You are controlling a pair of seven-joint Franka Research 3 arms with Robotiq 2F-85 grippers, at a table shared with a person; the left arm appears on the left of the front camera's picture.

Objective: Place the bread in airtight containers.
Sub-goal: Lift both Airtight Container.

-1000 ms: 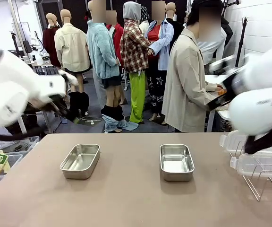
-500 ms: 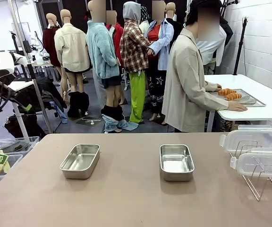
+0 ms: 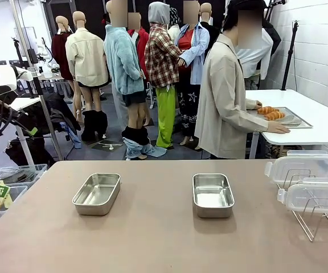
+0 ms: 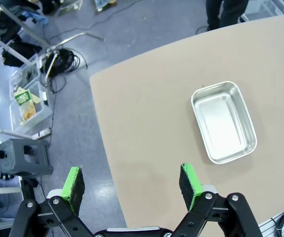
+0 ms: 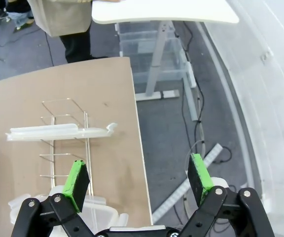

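Stainless steel tins are the targets: two airtight containers [image 3: 97, 193] sit empty and uncovered on the table [image 3: 152, 244]. One tin [image 4: 224, 122] lies below and forward of the left hand [image 4: 131, 180], beyond its right finger.

Left hand: released, jaws wide, nothing between the pads. Right hand [image 5: 138, 176]: also released and empty. It hangs above the table edge, with a clear lid [image 5: 58, 132] on the wire rack [image 5: 65, 148] just ahead of its left finger.

The bread [image 3: 270, 112] is well apart from both hands. It lies on a metal tray [image 3: 298, 120] on a white side table [image 3: 323, 122], where the person [image 3: 226, 96] stands within reach of it. No roll has been loaded yet; the rolls will likely have to be brought to you.

Handling: judge each roll to be light and soft inside, with a glossy, flaky crust that crushes easily and may slip.
- Take hold across the thick middle, with the pads on the two long flanks.
- Avoid the tapered tips.
- Close only until the crust seats against the pads.
- Lower the roll into the tin; do not drop it.
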